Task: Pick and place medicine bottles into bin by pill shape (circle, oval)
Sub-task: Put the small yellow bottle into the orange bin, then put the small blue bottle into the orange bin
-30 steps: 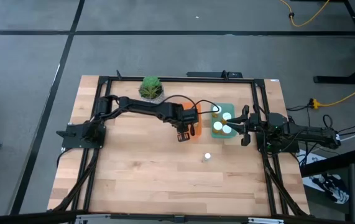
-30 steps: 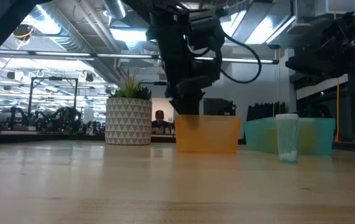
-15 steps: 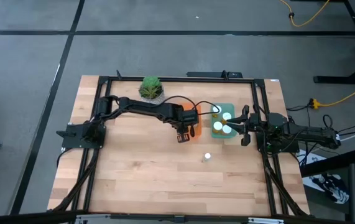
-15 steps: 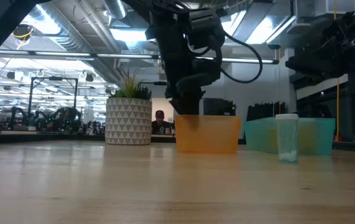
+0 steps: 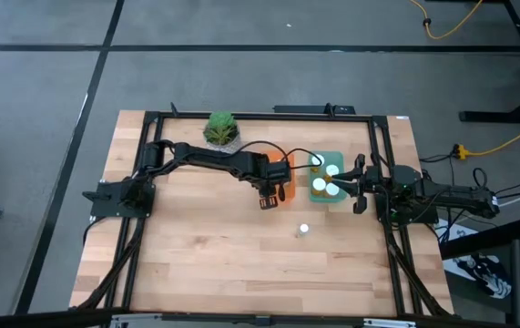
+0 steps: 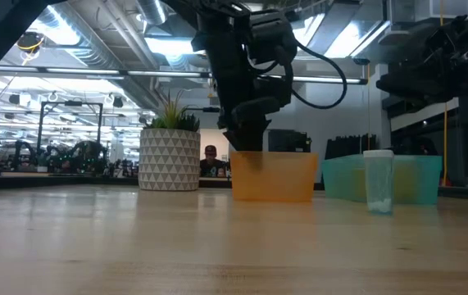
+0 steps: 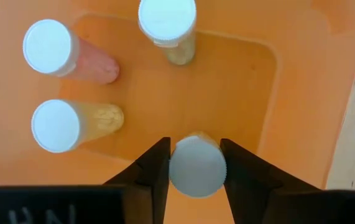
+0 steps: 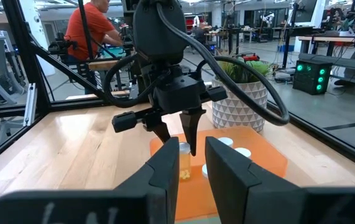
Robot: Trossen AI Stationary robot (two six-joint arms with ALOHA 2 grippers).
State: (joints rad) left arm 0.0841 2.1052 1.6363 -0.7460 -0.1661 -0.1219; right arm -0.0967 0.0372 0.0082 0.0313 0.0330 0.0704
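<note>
A medicine bottle (image 7: 196, 167) was gripped between the left gripper (image 7: 194, 171) jaws, low inside the orange bin (image 7: 301, 93) beside three others. Release was best made only once seated upright. The right gripper (image 8: 193, 165), jaws closed empty, waited over the teal bin (image 5: 318, 195).

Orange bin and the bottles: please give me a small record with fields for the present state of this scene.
left gripper: over the orange bin, shut on a white-capped bottle
bottles already in orange bin: three, standing upright
teal bin: beside the orange one, holds white-capped bottles
bottle left on table: one, standing in front of the bins
right gripper: shut, waiting by the teal bin, holding nothing
plant: at the back of the table
</note>
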